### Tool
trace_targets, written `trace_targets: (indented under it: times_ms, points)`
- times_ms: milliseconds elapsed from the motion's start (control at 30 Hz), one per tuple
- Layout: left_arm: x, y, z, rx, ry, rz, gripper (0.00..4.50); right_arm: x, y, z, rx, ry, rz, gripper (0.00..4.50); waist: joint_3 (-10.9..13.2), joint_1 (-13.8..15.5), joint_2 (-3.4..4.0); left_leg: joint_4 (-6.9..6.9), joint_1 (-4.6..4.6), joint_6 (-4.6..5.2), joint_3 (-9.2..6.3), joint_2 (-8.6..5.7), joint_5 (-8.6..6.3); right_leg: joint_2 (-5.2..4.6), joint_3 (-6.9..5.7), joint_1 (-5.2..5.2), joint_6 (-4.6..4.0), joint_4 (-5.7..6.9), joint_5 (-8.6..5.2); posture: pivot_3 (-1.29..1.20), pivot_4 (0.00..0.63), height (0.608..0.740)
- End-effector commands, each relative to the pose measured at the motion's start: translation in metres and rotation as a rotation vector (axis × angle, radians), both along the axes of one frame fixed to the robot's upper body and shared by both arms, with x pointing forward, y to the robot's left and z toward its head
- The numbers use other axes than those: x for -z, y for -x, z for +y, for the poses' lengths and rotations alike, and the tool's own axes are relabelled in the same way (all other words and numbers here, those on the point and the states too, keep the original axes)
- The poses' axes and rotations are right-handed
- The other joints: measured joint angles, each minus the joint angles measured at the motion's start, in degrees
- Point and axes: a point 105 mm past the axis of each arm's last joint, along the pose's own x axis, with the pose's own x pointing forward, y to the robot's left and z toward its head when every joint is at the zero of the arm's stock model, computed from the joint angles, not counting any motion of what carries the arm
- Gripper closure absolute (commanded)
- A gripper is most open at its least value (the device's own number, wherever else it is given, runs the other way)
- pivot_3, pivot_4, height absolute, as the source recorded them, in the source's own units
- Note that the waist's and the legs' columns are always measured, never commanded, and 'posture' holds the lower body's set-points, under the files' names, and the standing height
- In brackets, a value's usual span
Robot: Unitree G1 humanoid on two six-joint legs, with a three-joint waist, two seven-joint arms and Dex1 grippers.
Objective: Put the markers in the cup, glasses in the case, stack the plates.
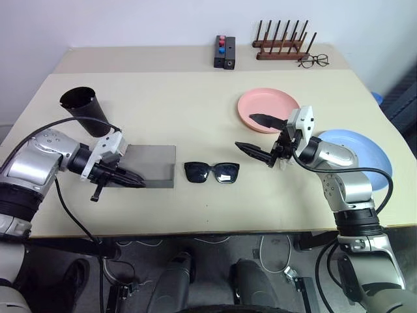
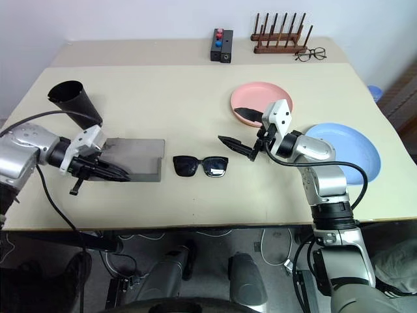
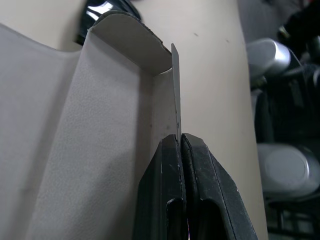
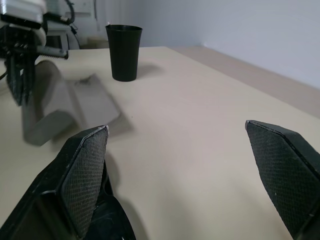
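Observation:
The grey case [image 1: 155, 164] lies left of centre, and my left gripper [image 1: 133, 179] is shut on the thin edge of its lid [image 3: 175, 90]. Just right of the case the black glasses [image 1: 212, 172] rest on the table. Behind my left arm stands the black cup [image 1: 85, 111]. My right gripper [image 1: 257, 137] hovers open and empty between the glasses and the pink plate [image 1: 267, 104], pointing toward the case. Beside my right arm lies the blue plate [image 1: 365, 153]. The markers are out of view.
Along the back edge of the table [image 1: 195, 222] stand a wooden rack [image 1: 280, 42], thin clear spectacles [image 1: 314, 60] and a black box with red and blue buttons [image 1: 225, 52].

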Motion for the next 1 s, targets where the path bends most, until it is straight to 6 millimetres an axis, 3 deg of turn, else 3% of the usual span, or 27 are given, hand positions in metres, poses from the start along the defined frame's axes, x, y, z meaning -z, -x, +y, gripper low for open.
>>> trace_targets:
  times_ms: [33, 500, 900, 1000]
  points:
    - [-0.008, -0.008, 0.004, 0.014, -0.023, -0.083, 4.43, -0.014, 0.001, 0.002, -0.009, -0.009, -0.059, 0.0, 0.0, -0.08, 0.0, 0.0, 0.0, 0.0, 0.01, 0.0, 0.0, 0.01, 0.0, 0.0, 0.0, 0.0, 0.0, 0.0, 0.15, 0.74]
    - [-0.016, -0.049, 0.007, 0.002, -0.024, -0.239, 4.43, -0.015, 0.001, 0.001, -0.007, -0.01, -0.057, 0.0, 0.0, -0.17, 0.0, 0.02, -0.02, 0.01, 0.03, -0.02, 0.01, 0.04, -0.04, 0.04, 0.02, 0.01, 0.01, 0.0, 0.15, 0.74]
    - [0.002, -0.051, 0.009, 0.022, -0.047, -0.222, 4.43, -0.015, 0.004, 0.002, -0.008, -0.009, -0.054, 0.0, 0.01, -0.32, -0.01, 0.01, -0.03, 0.02, 0.03, -0.02, 0.01, 0.05, -0.03, 0.02, 0.03, 0.04, 0.01, 0.0, 0.15, 0.74]
    - [0.002, -0.051, 0.008, 0.029, -0.04, -0.224, 3.6, -0.014, 0.004, 0.002, -0.007, -0.009, -0.052, 0.0, 0.0, -0.25, -0.01, 0.02, -0.04, 0.02, 0.02, -0.03, 0.01, 0.04, -0.04, 0.04, 0.03, 0.04, 0.01, 0.0, 0.15, 0.74]
